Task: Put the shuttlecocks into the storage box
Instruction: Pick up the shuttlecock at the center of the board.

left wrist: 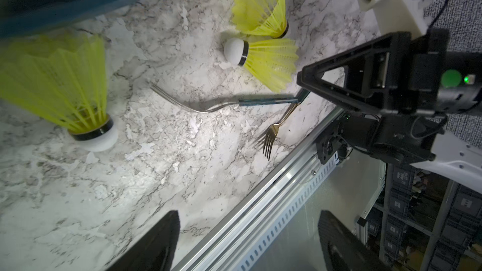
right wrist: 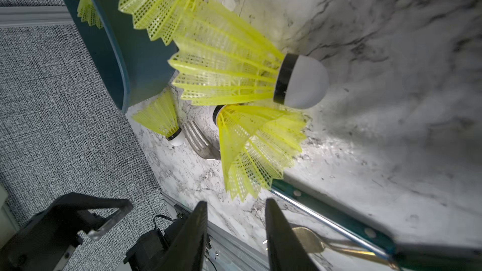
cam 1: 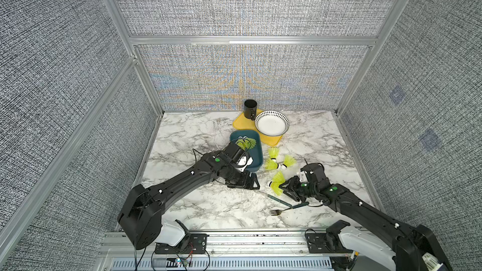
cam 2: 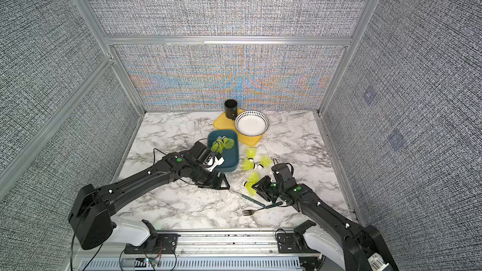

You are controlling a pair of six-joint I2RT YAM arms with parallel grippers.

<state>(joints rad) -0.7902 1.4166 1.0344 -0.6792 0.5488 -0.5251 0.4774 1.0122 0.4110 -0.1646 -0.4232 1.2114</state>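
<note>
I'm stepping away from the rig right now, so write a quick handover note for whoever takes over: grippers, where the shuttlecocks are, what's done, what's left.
Left gripper: open, empty, raised beside the storage box.
Right gripper: jaws apart, tips at the skirt of a shuttlecock; no firm grip visible.
Done: a bunch of shuttlecocks lies in the box.
Left: that one and others on the table, including a cluster right of the box and one near the left gripper.
</note>
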